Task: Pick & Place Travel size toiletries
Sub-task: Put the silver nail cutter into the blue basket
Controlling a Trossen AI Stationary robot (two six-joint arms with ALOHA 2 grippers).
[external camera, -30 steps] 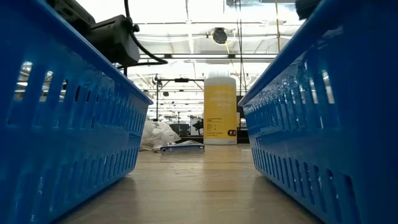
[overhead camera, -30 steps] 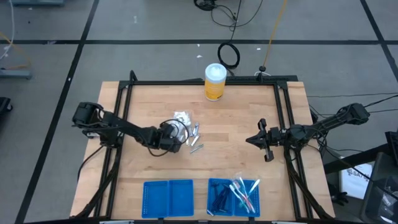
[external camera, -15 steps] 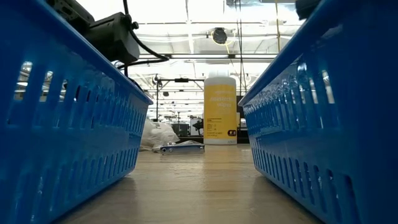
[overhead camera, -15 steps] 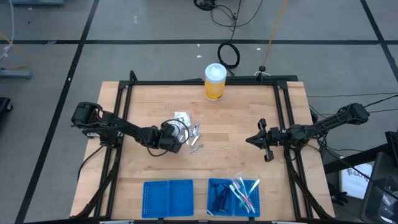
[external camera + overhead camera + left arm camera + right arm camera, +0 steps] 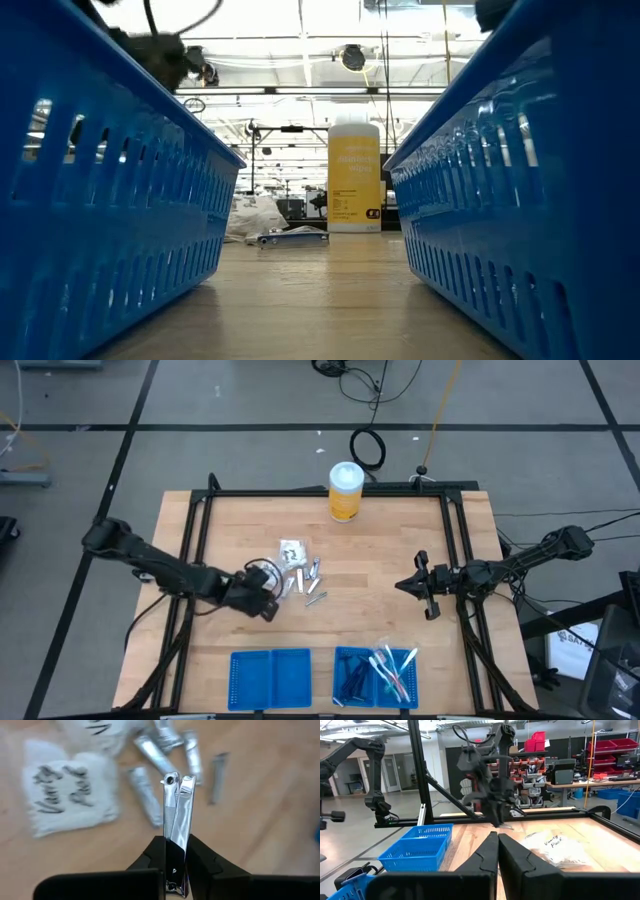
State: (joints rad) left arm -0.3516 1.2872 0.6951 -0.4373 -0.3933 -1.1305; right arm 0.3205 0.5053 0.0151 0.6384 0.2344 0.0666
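Left wrist view shows you the left hand (image 5: 175, 870) clamped on a silver nail clipper (image 5: 177, 815), held above the bench (image 5: 260, 820) just beside the packets (image 5: 70, 800) and tubes (image 5: 145, 795). Your right hand (image 5: 428, 596) waits at the bench's right side, fingers pressed together.

Toiletry pile (image 5: 303, 573) between two end effectors

Left tool (image 5: 176, 870) base is cut off by the frame edge; white packets (image 5: 70, 795) appear blurred, print partly illegible.
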